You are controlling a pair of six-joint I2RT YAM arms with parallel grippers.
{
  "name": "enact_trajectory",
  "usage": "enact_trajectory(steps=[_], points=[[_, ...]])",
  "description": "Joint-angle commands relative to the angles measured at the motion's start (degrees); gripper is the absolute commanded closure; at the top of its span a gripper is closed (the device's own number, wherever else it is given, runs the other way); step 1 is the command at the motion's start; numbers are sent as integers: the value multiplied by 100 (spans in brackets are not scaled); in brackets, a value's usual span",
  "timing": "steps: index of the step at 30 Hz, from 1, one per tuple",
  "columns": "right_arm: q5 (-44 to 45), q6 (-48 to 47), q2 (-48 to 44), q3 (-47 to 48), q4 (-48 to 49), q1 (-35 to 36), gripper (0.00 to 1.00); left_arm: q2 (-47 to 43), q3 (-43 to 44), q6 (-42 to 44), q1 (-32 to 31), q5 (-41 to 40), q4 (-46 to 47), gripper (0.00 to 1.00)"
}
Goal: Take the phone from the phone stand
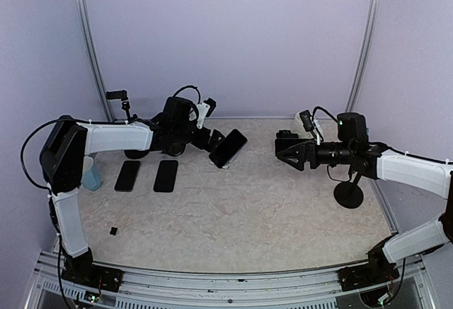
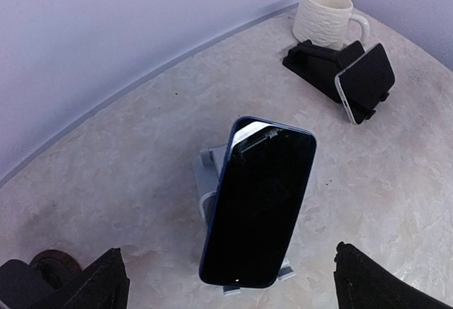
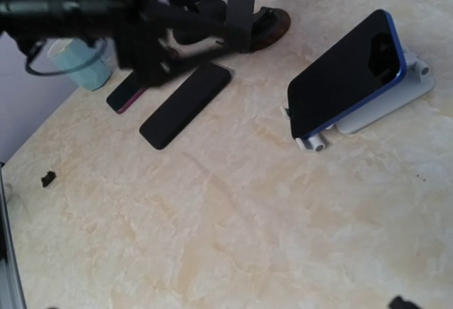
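The wide-spread left gripper (image 2: 226, 252) is facing the blue-rimmed black phone (image 2: 258, 203), risking dragging its pale grey plastic stand (image 2: 207, 166) along if lifted crookedly.

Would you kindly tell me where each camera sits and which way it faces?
Top external: above and behind the arms, looking down on the table; left arm, right arm, left gripper and right gripper show.
Left wrist: on the left arm, close on the phone in its stand; own fingers at bottom corners.
Right wrist: on the right arm, looking across the table; own fingers barely show.
Shared: both wrist views catch that phone.
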Motion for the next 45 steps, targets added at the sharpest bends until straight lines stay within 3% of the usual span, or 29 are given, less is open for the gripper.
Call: enact_trajectory(steps=[1,15,39,45], points=[[22,-36,-109,-105,-6,53,0,507,599,204,-247,-139,-408,1],[51,-85,-59,-124,-1,53,0,1555,1598,486,-521,-812,-862,1],[12,-100,49,-36,1,58,0,2347,2313,252,-265,-612,-1149,1],[10,-102,103,13,-2,53,0,2350,2355,60,-133,-382,-1145,11]])
